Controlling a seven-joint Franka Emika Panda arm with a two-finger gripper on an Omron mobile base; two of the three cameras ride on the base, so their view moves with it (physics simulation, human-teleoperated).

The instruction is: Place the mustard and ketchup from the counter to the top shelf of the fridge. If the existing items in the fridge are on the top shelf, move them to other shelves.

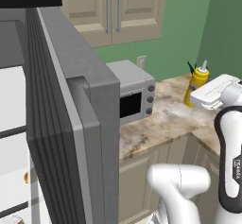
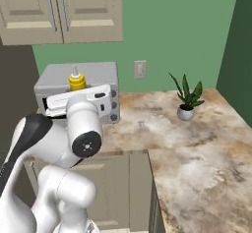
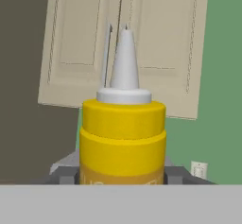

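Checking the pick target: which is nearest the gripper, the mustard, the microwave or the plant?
The mustard, the yellow bottle close up in the hand view. The grey microwave sits behind it; the potted plant stands farther along the counter.

Base views flank arm, hand view hugs mustard (image 3: pixel 123 142)

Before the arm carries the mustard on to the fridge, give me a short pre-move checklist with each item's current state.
1. Mustard sits close and centred before the hand camera: ok.
2. Gripper closed on the mustard: cannot tell, fingertips hidden.
3. Bottle upright, nozzle up: ok.
4. Fridge door open, white interior showing: ok.
5. Top shelf free of existing items: cannot tell, shelf out of sight.
6. Ketchup location: cannot tell.
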